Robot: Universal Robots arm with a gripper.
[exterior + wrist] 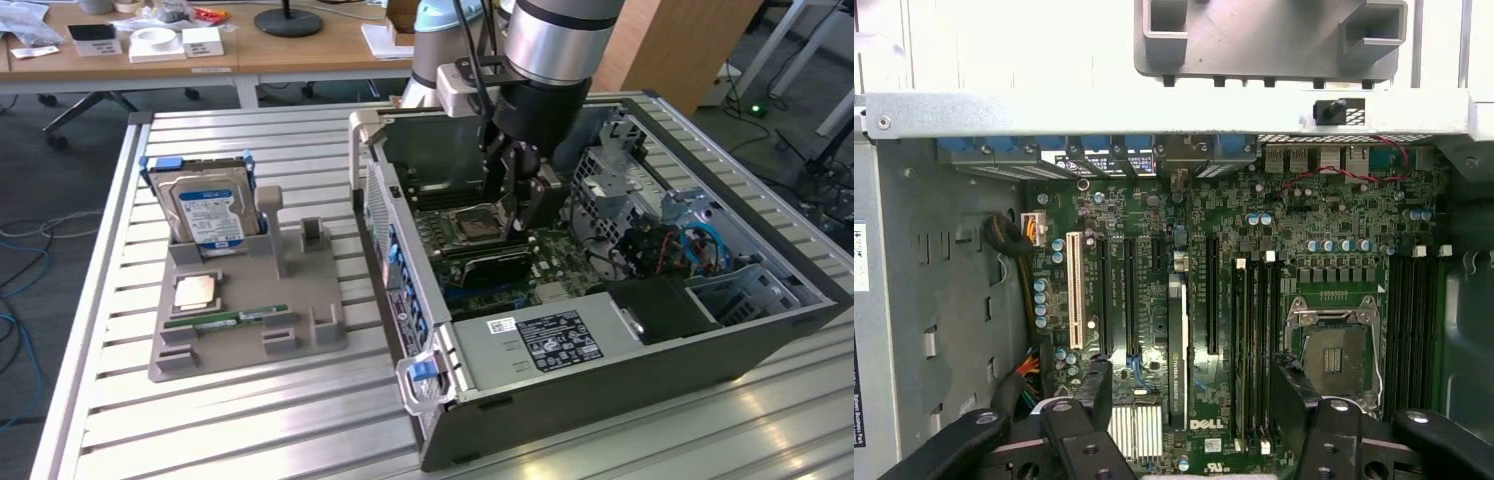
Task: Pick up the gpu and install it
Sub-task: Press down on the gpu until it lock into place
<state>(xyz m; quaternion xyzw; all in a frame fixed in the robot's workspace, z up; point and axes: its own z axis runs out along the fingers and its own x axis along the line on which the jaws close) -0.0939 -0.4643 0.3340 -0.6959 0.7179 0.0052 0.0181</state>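
We read "DELL" in white on the motherboard (pixel 1206 424), printed close to the gripper (pixel 1194 374). In the exterior view a black sticker (pixel 554 340) lies on the silver-grey box at about five o'clock from the gripper (pixel 518 215), its print too small for us to read. The hard drive (pixel 203 212), standing in the grey holder (pixel 247 335) toward nine o'clock from the computer case (pixel 627 380), has a blue and white label we cannot make out.

The gpu (pixel 1176 340) shows us only its thin edge, a pale strip over dark. It stands upright in a motherboard slot, inside the case. The gripper's fingers (pixel 1094 390) are spread wide, one on each side of the card and released from it. We cannot tell whether either one touches it.
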